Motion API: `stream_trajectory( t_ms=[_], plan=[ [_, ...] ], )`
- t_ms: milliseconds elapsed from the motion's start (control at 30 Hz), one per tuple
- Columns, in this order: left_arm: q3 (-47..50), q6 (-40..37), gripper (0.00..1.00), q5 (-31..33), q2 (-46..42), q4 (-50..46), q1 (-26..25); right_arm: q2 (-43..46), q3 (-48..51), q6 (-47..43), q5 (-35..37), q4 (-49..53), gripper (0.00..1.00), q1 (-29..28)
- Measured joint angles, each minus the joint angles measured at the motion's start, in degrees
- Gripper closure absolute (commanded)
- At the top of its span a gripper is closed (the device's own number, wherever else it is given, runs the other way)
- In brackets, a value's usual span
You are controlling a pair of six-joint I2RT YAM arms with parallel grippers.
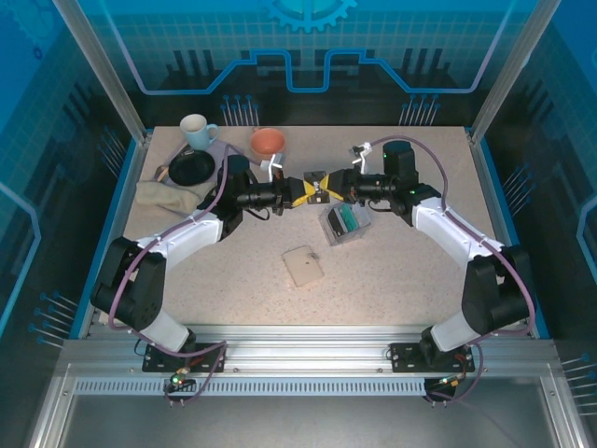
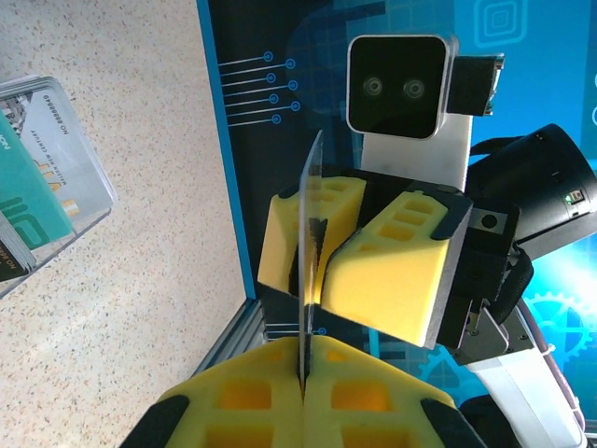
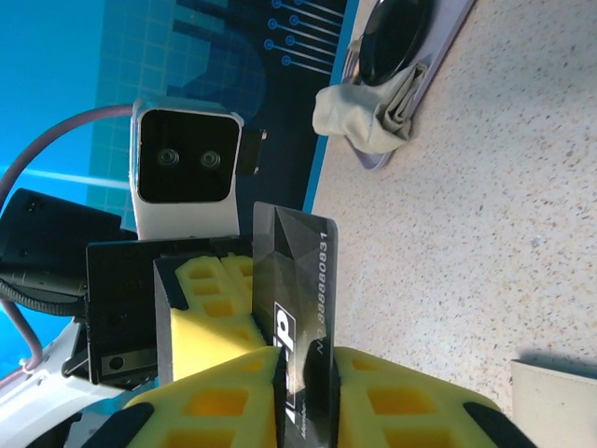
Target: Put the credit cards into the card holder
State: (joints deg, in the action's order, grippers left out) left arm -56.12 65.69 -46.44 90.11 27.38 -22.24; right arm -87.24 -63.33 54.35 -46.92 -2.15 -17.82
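The lower end of the dark credit card (image 3: 294, 271) is hidden between the pads of the right end effector (image 3: 308, 359); whether it is pressed cannot be told. The card holder (image 3: 557, 403) is cut off at lower right. The clear box (image 2: 93, 182) is cropped at the left edge.

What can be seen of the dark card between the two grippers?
It is a thin, dark grey, glossy card with white digits and a logo. It is held roughly flat above the table, clamped by the shut left gripper, its other end between the yellow fingers of the right gripper; whether they press it is unclear.
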Motion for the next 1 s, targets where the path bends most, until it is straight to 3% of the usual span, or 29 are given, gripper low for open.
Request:
stream_trajectory(
  t_ms=[67, 100, 167, 200, 233, 367, 533, 767, 1000],
  plan=[
    [0.0, 0.0, 0.91, 0.0, -0.2, -0.1, 0.0, -0.1, 0.0, -0.1, -0.5, 0.0, 0.90, 0.2],
    [0.0, -0.1, 0.78, -0.1, -0.2, -0.2, 0.1, -0.1, 0.0, -0.2, -0.7, -0.1, 0.93, 0.2],
    [0.0, -1.2, 0.67, 0.1, -0.3, -1.9, 0.1, 0.0, -0.2, -1.9, -0.7, 1.1, 0.95, 0.2],
    [0.0, -1.4, 0.54, 0.3, -0.3, -3.1, 0.1, 0.1, -0.6, -2.4, -0.3, 2.4, 0.95, 0.2],
    [-0.1, -2.6, 0.50, 1.2, -0.5, -5.9, 0.1, 0.3, -1.5, -4.7, 1.5, 6.0, 0.94, -0.1],
    [-0.7, -8.4, 0.45, 11.1, -3.3, -23.9, 0.7, 0.5, -6.2, -14.3, 14.2, 20.3, 0.94, -3.4],
    [4.0, -10.8, 0.37, 21.8, -7.4, -38.5, 1.6, -1.5, -8.7, -21.3, 28.1, 31.3, 0.95, -13.6],
    [11.3, -10.8, 0.34, 27.5, -11.5, -47.3, 1.6, -12.8, -8.8, -22.9, 39.6, 36.5, 0.96, -23.9],
    [11.4, -12.1, 0.35, 27.1, -10.8, -47.6, 1.3, -16.8, -9.2, -22.6, 45.4, 38.2, 0.96, -25.4]
  ],
)
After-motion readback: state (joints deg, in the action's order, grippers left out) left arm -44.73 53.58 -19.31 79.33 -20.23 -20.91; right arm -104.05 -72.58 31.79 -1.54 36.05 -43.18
